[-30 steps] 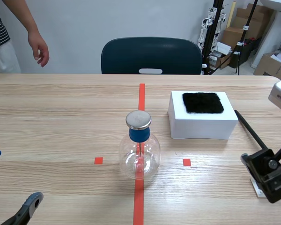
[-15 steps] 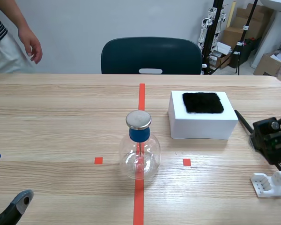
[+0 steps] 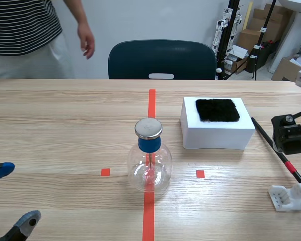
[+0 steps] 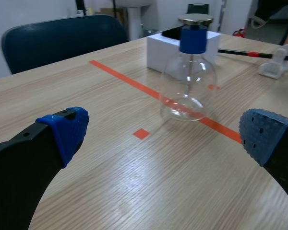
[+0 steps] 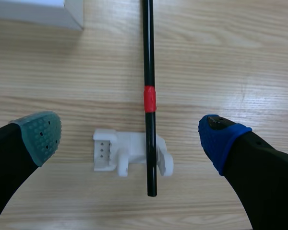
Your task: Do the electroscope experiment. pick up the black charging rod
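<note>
while the right gripper [image 5: 129, 136] hangs wide open over the black rod [image 5: 148, 57] pointing to twelve o'clock, lowering and closing seems next.

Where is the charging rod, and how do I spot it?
Find the big white box with the black patch on top. Beside it, on the table, lies the charging rod, one end resting in a small white stand. It is the only long, thin, black stick, with a red band round it.
</note>
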Controlling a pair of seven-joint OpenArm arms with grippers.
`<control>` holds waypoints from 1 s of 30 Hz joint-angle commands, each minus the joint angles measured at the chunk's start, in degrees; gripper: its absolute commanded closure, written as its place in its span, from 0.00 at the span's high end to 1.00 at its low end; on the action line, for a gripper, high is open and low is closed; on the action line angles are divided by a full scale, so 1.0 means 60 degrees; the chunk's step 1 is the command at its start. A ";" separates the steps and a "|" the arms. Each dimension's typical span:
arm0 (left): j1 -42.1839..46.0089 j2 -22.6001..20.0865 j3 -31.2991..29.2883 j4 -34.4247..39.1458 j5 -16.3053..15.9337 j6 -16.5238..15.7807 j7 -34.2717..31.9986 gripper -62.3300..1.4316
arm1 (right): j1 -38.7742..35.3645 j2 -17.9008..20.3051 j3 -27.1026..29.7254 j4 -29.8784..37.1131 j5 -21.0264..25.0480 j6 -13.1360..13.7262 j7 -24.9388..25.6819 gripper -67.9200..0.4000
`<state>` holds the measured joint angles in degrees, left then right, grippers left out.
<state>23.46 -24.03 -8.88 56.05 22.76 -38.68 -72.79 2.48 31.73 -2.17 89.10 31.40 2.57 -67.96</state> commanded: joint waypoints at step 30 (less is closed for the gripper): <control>-0.1082 0.0189 0.0321 -0.2029 0.2102 0.0572 -0.2706 1.00 | 0.2528 -0.0160 -0.0984 -0.4499 0.0328 0.1974 0.0109 0.86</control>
<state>17.28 -22.94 -7.18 43.16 36.01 -35.18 -86.39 16.19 29.89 -8.38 61.89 33.47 14.37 -67.26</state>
